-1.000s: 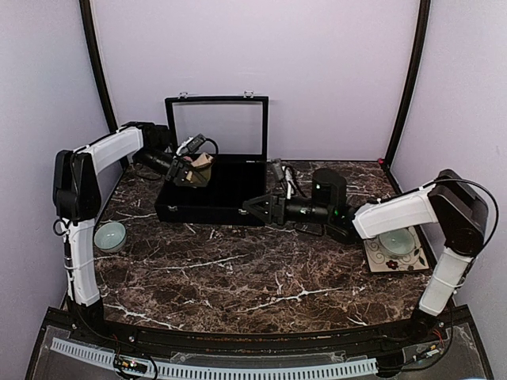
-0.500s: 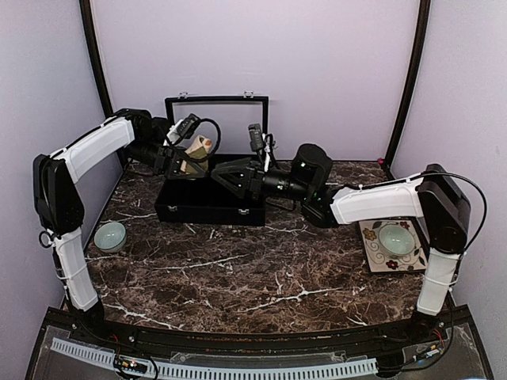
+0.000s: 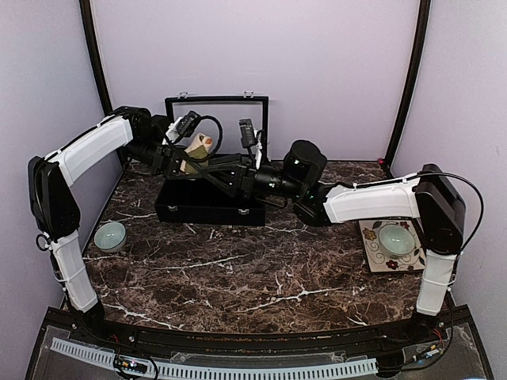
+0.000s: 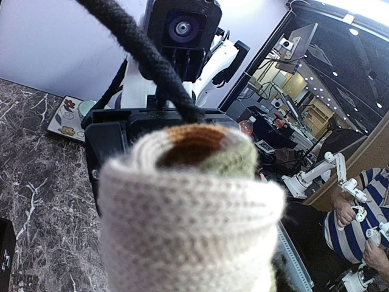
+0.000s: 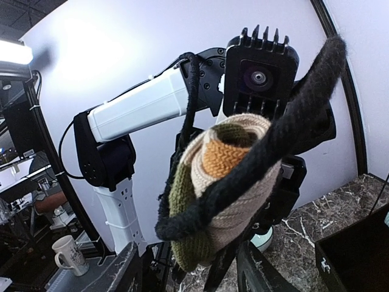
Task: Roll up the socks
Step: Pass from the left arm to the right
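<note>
Tan knit sock roll [image 5: 243,210] — olive patch, orange core.

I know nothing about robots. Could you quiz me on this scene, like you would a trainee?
1. True or false: the lid of the black case stands open.
2. What holds the rolled sock? A the left gripper; B a hook; C a human hand.
3. Is the right gripper open or shut?
Key: 1 true. 2 A. 3 open.
</note>
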`<action>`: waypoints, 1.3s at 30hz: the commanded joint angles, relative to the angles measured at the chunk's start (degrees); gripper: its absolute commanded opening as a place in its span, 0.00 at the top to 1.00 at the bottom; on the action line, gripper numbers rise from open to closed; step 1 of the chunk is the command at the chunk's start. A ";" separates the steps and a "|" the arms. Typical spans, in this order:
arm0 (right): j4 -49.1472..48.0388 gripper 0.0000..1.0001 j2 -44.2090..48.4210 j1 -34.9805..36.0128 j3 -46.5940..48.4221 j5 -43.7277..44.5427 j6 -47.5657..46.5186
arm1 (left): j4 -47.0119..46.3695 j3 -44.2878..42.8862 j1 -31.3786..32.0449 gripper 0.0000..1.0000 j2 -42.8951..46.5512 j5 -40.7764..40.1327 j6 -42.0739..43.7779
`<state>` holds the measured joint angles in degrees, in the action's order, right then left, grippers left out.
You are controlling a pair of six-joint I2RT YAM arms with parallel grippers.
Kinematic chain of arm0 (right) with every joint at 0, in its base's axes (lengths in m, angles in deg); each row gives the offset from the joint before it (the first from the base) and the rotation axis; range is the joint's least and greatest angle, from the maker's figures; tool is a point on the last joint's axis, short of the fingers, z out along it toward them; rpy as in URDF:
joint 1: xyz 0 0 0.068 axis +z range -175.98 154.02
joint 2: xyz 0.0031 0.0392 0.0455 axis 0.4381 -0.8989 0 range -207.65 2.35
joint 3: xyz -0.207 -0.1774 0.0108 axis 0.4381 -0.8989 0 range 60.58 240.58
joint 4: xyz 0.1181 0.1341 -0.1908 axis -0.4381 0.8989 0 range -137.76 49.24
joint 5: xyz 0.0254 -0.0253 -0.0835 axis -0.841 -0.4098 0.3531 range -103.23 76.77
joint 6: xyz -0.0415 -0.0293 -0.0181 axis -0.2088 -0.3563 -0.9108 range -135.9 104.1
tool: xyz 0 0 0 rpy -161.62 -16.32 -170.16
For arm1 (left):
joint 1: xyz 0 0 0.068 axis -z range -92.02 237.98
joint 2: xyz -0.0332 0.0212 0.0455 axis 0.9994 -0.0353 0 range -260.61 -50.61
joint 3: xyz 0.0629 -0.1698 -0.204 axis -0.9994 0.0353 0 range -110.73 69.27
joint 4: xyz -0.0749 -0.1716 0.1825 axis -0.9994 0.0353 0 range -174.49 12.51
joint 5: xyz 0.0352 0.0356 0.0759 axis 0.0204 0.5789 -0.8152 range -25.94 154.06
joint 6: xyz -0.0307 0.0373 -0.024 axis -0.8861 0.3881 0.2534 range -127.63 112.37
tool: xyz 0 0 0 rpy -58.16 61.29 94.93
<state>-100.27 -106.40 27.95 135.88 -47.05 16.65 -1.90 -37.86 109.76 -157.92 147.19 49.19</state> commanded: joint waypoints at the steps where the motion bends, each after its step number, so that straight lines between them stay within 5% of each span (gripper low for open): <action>1: -0.75 0.50 -1.00 0.39 3.58 -0.25 -1.45 | 1.31 0.85 0.66 1.00 3.26 1.10 0.13; 18: -4.08 0.72 -5.21 0.91 10.24 -5.48 3.58 | 1.26 2.90 4.14 0.99 5.65 -0.31 -1.00; 22: -3.76 0.97 -5.83 0.92 10.47 -6.07 4.00 | 1.26 3.07 4.21 0.96 5.57 -0.68 -0.74; 24: -4.10 1.00 -6.06 0.93 10.38 -6.15 4.43 | 1.26 3.07 4.21 0.91 5.48 -1.46 -0.59; 25: -4.51 1.00 -6.18 0.93 10.34 -6.50 4.84 | 1.14 3.00 4.18 0.87 5.38 -2.02 -0.69; 26: -5.41 1.00 -6.35 0.79 10.19 -6.79 5.32 | 0.95 2.93 4.16 0.72 5.24 -2.52 -1.05; 29: -4.04 1.00 -5.72 0.06 8.55 -6.51 5.07 | 1.13 2.29 4.04 0.04 4.83 -4.29 -2.08; 39: 18.76 1.00 2.09 -2.07 2.06 0.26 -8.77 | -16.28 3.10 -6.90 0.01 12.90 -12.37 -18.16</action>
<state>-91.68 -108.26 26.38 138.53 -50.39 14.49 -7.87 -35.65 106.94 -152.50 139.72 39.55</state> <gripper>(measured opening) 0.038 0.988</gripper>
